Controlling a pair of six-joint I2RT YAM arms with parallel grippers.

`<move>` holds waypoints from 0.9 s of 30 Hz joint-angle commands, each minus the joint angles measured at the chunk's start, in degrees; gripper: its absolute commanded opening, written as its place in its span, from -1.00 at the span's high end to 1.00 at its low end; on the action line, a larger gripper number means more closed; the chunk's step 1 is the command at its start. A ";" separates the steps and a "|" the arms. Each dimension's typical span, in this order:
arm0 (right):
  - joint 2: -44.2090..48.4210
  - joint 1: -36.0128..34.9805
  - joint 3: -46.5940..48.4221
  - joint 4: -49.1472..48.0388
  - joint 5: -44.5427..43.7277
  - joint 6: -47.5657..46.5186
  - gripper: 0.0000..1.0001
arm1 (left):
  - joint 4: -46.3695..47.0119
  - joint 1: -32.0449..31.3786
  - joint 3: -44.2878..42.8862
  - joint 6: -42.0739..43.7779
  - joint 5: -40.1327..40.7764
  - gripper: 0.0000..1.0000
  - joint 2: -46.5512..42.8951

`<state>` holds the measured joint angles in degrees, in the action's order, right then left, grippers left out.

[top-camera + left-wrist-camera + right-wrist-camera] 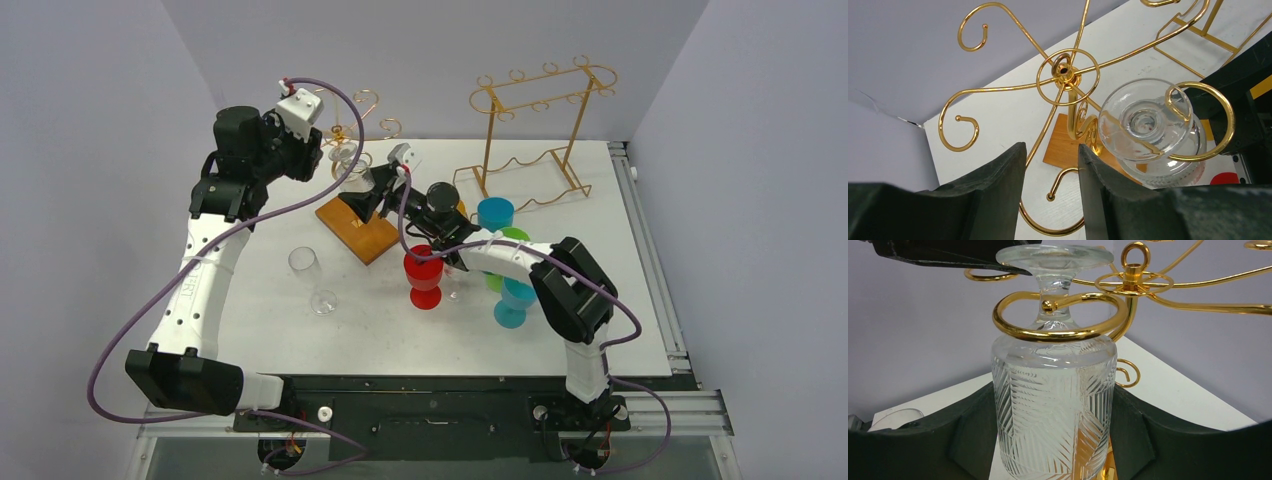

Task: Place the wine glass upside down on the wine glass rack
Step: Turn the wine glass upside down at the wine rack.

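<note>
From above, the right gripper [368, 190] holds the wine glass [350, 168] at the wine glass rack [358, 232], which stands far and left of centre on the table [600, 300]. The left gripper [312, 152] hangs just left of the glass, and its opening cannot be read here.

In the left wrist view, the fingers [998, 200] stand partly apart with nothing between them; only rack wire shows through the gap. The glass sits to their right, foot uppermost, its stem inside a curled arm [1220, 107].

In the right wrist view, the fingers [963, 440] press on both sides of the patterned bowl. The glass's long axis is vertical, mouth down and foot up. The stem passes through the curl, and the bowl is just under it.
</note>
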<state>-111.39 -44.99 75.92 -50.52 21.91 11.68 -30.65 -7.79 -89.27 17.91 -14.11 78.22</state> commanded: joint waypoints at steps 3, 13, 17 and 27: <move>2.89 -0.52 -1.32 -10.88 0.62 -1.24 1.00 | -0.05 0.06 0.98 1.34 1.84 0.22 0.19; 5.16 0.50 -6.13 -19.10 -2.11 2.08 1.00 | 0.09 0.10 0.87 2.19 3.03 0.23 0.62; 5.32 1.11 -6.78 -21.39 -2.29 3.53 1.00 | 0.07 0.08 0.69 2.39 3.47 0.23 0.86; 2.90 1.04 -2.53 -21.58 1.20 2.87 1.00 | -0.59 0.07 0.51 2.22 3.46 0.23 1.10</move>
<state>-110.78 -44.69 68.93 -62.11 21.52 14.20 -29.26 -7.94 -88.75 19.29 -12.75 78.52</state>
